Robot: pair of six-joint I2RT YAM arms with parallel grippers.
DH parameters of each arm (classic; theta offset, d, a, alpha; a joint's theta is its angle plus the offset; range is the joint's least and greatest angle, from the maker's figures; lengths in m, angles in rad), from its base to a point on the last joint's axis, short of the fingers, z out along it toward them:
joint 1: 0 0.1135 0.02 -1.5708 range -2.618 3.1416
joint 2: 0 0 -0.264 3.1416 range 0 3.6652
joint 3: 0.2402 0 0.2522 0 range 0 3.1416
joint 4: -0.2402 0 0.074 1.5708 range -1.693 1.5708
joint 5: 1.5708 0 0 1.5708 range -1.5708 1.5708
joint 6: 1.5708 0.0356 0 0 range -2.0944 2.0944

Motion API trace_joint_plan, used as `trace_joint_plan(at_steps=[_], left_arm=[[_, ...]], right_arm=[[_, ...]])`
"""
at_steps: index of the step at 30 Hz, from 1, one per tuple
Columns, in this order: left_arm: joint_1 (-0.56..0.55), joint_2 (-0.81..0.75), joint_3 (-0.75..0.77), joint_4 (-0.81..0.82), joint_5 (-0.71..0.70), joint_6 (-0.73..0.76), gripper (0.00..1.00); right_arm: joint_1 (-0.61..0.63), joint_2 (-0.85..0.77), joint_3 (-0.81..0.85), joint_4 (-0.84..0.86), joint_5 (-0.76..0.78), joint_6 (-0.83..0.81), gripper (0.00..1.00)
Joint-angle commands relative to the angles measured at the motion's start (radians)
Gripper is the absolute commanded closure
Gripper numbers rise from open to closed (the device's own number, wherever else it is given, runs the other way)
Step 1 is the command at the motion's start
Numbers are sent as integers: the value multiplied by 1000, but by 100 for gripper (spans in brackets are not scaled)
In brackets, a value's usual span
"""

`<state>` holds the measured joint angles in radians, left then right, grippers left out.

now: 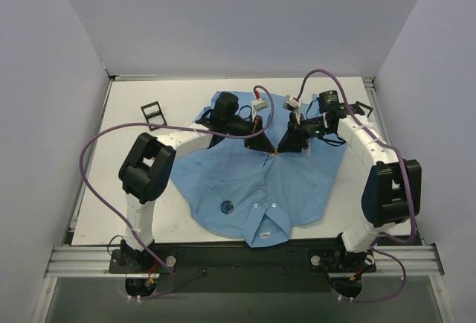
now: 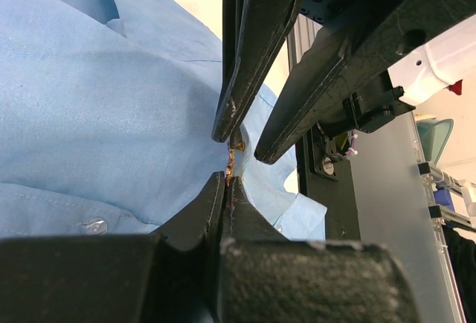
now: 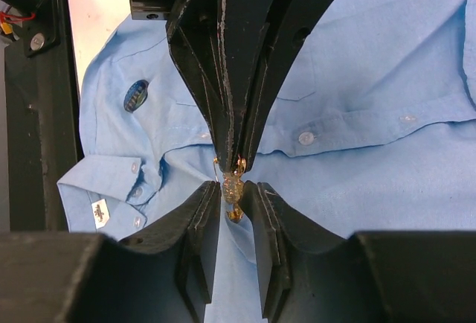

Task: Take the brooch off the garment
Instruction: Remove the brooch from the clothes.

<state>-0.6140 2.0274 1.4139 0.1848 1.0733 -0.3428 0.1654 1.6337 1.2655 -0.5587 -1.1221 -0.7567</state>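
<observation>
The garment, a light blue button-up shirt, lies spread on the white table. At its middle sits a small golden brooch, also visible in the top view and the left wrist view. My left gripper is shut on the brooch's upper end, its tips pinched together. My right gripper faces it from the other side. Its jaws stand narrowly apart on either side of the brooch's body. A round dark-blue disc sits on the shirt's lower front, away from both grippers.
A small black frame lies on the table at the far left, another at the far right behind the right arm. The shirt's collar with a white label points to the near edge. Purple cables arch over both arms.
</observation>
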Motion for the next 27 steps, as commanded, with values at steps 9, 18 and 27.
trace_joint_plan(at_steps=[9,18,27], left_arm=[[-7,-44,14,117,70,-47,100],[-7,-44,11,136,80,-64,100],[-3,-35,26,94,62,-47,96]], right_arm=[[31,41,34,-20,30,-35,72],[29,54,55,-24,27,-20,84],[29,37,49,-36,10,-35,100]])
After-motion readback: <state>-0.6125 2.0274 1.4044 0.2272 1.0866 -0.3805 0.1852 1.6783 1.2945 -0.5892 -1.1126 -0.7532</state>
